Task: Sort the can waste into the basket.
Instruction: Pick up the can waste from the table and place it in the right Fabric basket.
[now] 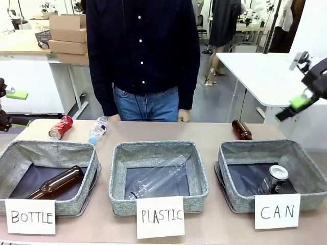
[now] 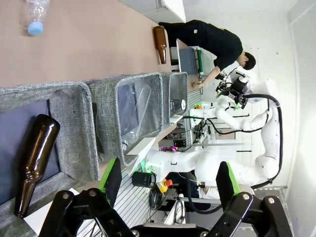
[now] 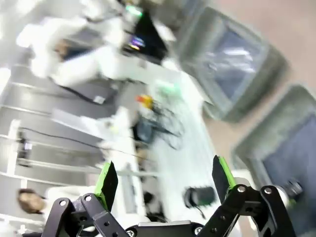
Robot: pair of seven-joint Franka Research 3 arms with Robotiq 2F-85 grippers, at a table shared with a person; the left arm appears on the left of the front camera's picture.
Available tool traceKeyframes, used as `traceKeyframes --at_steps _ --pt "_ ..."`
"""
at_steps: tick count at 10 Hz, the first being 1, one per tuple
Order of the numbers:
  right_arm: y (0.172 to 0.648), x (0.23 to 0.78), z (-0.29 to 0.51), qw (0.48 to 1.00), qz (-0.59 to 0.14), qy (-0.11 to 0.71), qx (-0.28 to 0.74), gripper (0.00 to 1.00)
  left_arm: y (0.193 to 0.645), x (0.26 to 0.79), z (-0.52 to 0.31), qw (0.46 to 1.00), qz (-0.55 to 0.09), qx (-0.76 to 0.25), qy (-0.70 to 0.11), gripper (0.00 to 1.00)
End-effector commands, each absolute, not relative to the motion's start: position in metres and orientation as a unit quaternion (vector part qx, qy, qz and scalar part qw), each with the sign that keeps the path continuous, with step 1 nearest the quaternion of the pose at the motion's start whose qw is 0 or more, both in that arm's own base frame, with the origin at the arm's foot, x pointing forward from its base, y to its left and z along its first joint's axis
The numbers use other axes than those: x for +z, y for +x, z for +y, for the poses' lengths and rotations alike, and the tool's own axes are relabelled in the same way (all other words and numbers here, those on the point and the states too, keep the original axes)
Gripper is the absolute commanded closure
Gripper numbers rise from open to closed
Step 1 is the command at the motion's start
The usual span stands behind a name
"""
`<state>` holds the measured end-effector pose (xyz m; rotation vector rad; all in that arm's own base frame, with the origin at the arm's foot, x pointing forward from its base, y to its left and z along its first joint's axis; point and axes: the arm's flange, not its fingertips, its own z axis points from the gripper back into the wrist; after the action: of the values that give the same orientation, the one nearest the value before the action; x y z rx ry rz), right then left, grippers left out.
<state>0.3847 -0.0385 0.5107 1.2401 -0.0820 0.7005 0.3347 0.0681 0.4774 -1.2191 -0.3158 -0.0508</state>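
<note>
A red can [image 1: 60, 127] lies on its side on the table behind the BOTTLE basket [image 1: 15, 153]. A black can [image 1: 273, 179] lies inside the grey basket [image 1: 311, 171] marked with the CAN card [image 1: 277, 211], at the right. In the left wrist view this basket [image 2: 178, 84] is far off. My left gripper [image 1: 13, 108] [image 2: 169, 180] hangs open and empty at the left edge, above the table. High at the right, above and behind the CAN basket, my right gripper [image 1: 305, 87] [image 3: 164, 177] is open and empty. The right wrist view is blurred.
A brown bottle [image 1: 56, 184] lies in the BOTTLE basket and a clear bottle [image 1: 158, 178] in the PLASTIC basket [image 1: 202, 173]. Another brown bottle [image 1: 241, 129] and a small plastic bottle [image 1: 97, 130] lie on the table. A person [image 1: 143, 56] stands at the far edge.
</note>
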Motion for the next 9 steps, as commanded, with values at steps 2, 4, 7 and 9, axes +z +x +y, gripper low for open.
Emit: traceKeyframes --at_steps 2,4,7,9 --pt "0.385 0.511 -0.038 0.756 -0.038 0.569 0.321 0.00 0.335 0.478 0.066 0.800 -0.156 -0.030 -0.578 0.00" --pt "0.385 0.511 -0.038 0.756 -0.038 0.569 0.321 0.00 0.335 0.478 0.066 0.800 -0.156 -0.030 -0.578 0.00" --pt "0.385 0.511 -0.038 0.756 -0.038 0.569 0.321 0.00 0.335 0.478 0.066 0.800 -0.156 -0.030 -0.578 0.00" --pt "0.385 0.511 -0.038 0.756 -0.038 0.569 0.321 0.00 0.335 0.478 0.066 0.800 -0.156 -0.030 -0.578 0.00"
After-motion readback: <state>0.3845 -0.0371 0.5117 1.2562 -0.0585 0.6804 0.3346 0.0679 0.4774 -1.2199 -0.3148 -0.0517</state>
